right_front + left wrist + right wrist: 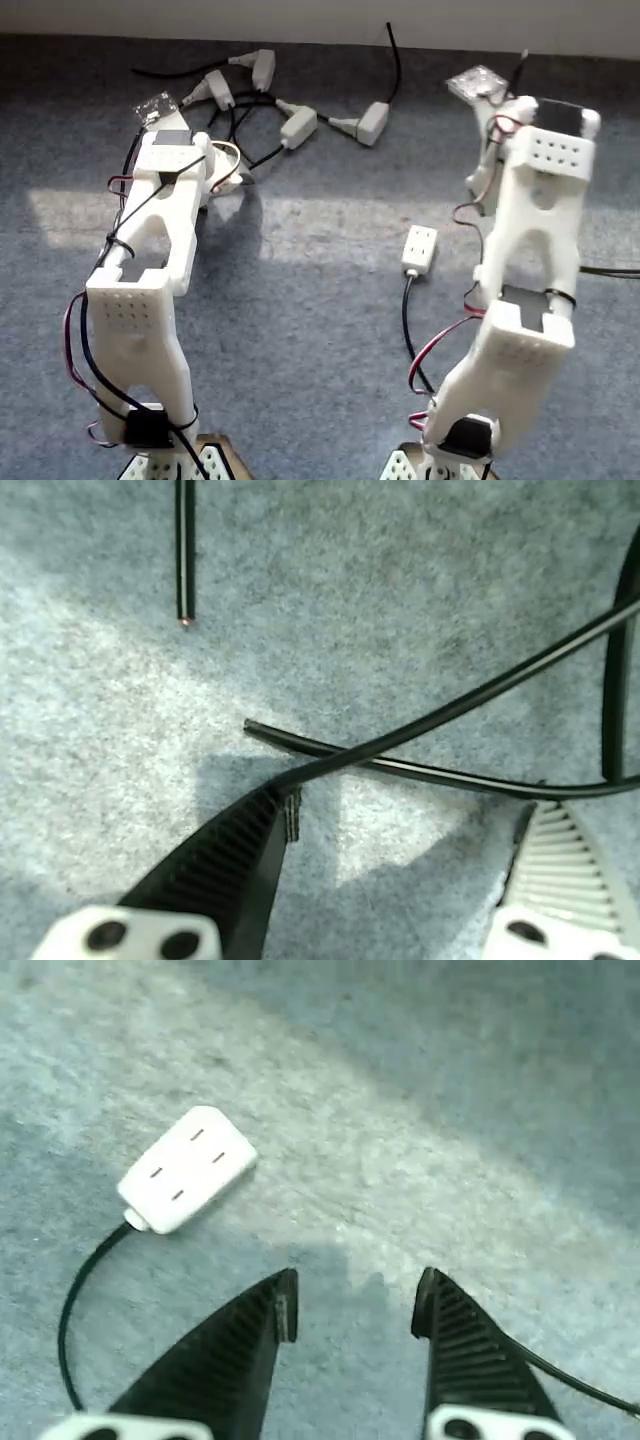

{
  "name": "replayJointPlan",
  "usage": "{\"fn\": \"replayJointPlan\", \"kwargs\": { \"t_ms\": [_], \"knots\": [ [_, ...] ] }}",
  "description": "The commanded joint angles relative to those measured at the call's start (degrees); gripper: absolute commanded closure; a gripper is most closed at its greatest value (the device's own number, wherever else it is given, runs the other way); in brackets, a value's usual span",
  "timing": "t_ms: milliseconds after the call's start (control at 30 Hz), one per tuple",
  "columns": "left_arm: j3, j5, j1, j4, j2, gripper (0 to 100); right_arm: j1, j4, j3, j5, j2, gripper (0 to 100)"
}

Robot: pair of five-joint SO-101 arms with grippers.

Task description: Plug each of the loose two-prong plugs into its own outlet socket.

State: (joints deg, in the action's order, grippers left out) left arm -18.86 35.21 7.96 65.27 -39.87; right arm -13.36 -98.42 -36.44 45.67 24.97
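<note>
On the grey carpet (300, 320), we see the left gripper (400, 850) spread wide and grasping nothing. Two black cords (450, 712) cross in the gap between its fingers, one of them running against the tip of the dark finger (235, 855). A third cord end (184, 550) lies apart from them. The right gripper (355, 1305) is likewise released, hanging over bare carpet near a white outlet block (187, 1168). That block lies face up between the two arms, closer to the right one, with its black lead trailing toward the near edge. Toward the carpet's far edge, ahead of the left arm, lies a cluster of white plug and socket pieces (298, 125) on tangled black cords. We cannot tell which of them are joined.
</note>
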Motion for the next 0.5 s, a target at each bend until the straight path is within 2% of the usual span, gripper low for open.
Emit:
{"fn": "replayJointPlan", "kwargs": {
  "t_ms": [0, 100, 200, 333, 467],
  "knots": [
    [-1.7, 0.0, -0.8, -0.7, 1.5, 65, -10.4, 0.0, -2.9, 9.2, -0.8, 79.7],
    [-1.7, 0.0, -0.8, -0.7, 1.5, 65, -19.5, 8.0, -2.9, 15.3, -0.8, 79.7],
    [-1.7, 0.0, -0.8, -0.7, 1.5, 65, -27.0, 17.1, -1.7, 16.3, 0.5, 79.7],
    [-1.7, 0.0, -0.8, -0.7, 1.4, 65, -33.3, 24.7, -1.4, 8.4, 7.3, 79.7],
    [-1.7, 0.0, -0.8, -0.7, 1.3, 65, -34.9, 27.6, -4.2, -2.7, 15.2, 79.7]
  ]
}}
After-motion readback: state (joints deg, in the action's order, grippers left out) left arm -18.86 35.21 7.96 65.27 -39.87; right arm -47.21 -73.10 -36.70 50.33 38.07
